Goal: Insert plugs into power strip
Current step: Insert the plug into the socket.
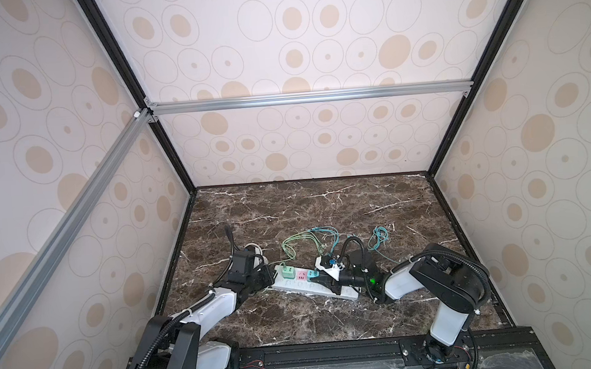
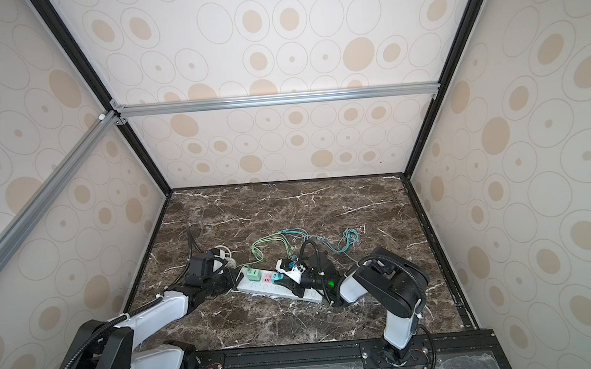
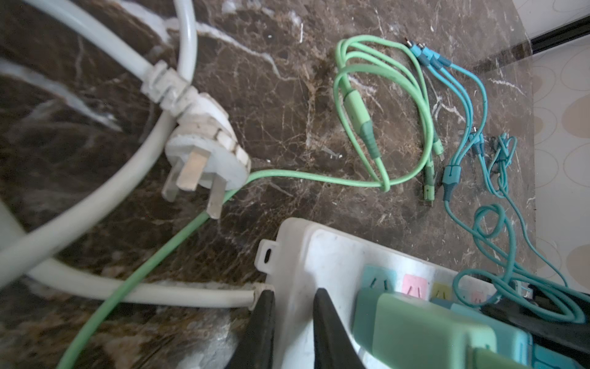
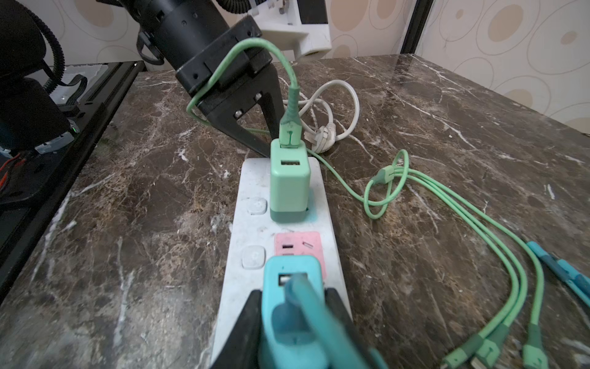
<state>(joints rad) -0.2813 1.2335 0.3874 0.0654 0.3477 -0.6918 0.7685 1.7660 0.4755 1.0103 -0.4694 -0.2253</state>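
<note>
The white power strip (image 1: 296, 285) (image 2: 258, 286) (image 3: 319, 255) (image 4: 252, 230) lies at the front middle of the marble top. A mint green plug (image 1: 287, 272) (image 2: 253, 274) (image 4: 290, 182) stands in the socket at its left end. My left gripper (image 1: 269, 278) (image 3: 293, 294) is shut on that end's edge, by the cord exit. My right gripper (image 1: 320, 279) (image 4: 293, 294) is shut on a teal plug (image 1: 313, 274) (image 4: 274, 287), held upright over the strip just past the pink socket (image 4: 298, 244). I cannot tell whether its prongs are in a socket.
A white plug (image 3: 207, 153) (image 4: 322, 135) on a thick white cord lies coiled behind the left gripper. Green cable loops (image 1: 301, 240) and a teal cable coil (image 1: 379, 238) are spread behind the strip. Patterned walls close in the left, back and right sides.
</note>
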